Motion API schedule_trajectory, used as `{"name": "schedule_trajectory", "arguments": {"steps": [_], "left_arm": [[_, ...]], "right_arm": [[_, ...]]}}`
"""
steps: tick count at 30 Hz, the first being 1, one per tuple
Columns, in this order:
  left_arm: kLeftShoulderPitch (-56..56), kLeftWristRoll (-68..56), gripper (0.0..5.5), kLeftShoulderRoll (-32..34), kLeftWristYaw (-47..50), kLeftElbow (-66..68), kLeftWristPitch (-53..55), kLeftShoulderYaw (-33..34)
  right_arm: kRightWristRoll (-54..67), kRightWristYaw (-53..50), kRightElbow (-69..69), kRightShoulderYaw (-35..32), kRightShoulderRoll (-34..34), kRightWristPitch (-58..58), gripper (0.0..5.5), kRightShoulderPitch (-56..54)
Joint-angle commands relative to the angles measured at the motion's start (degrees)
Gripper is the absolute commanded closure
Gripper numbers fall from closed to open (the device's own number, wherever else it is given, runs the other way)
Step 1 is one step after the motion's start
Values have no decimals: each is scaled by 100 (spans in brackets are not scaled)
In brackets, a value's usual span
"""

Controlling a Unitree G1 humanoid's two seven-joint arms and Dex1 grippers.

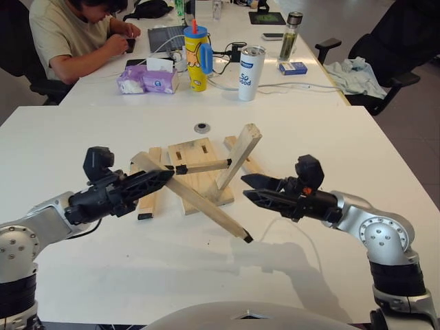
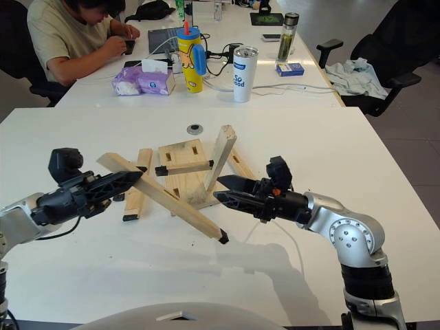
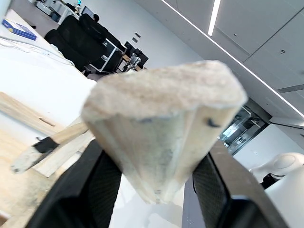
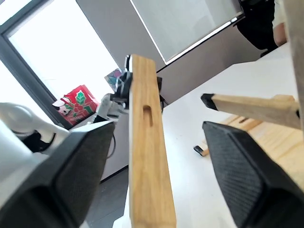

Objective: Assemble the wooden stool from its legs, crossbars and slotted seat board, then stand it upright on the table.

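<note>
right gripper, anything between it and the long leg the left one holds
Nothing visible does. The open right gripper points straight at the long leg clamped in the left gripper, and the gap between them is free.

This is looking like an open-plan office: long white tables (image 1: pixel 302 97) are standing end to end, a laptop (image 1: pixel 167 38), cables (image 1: pixel 295 85) and a tumbler (image 1: pixel 251 72) are sitting at upper centre, black swivel chairs (image 1: pixel 402 41) are standing at upper right, and a strip light (image 3: pixel 213 18) is running along the ceiling.

The leg (image 1: pixel 199 199) and seat board (image 1: pixel 193 152) are pale unfinished wood, the leg's sawn end rough. The left gripper (image 1: pixel 165 177) has black textured pads (image 3: pixel 99 185).
</note>
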Motion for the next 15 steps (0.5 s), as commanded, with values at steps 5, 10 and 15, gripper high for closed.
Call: {"name": "schedule_trajectory", "arguments": {"steps": [5,10,15], "left_arm": [[-248,1465,343,710,-1015,1009,-369,203],[-526,1993,343,612,-1268,1181,-645,183],[-951,2281,343,465,-1267,1411,-867,222]], "right_arm": [[-1988,-1166,885,1185,1033,-1000,153,-38],[-2491,-1264,1350,1574,1531,-1235,153,-246],[-2595,-1355,1514,1602,1895,-1266,153,-284]]}}
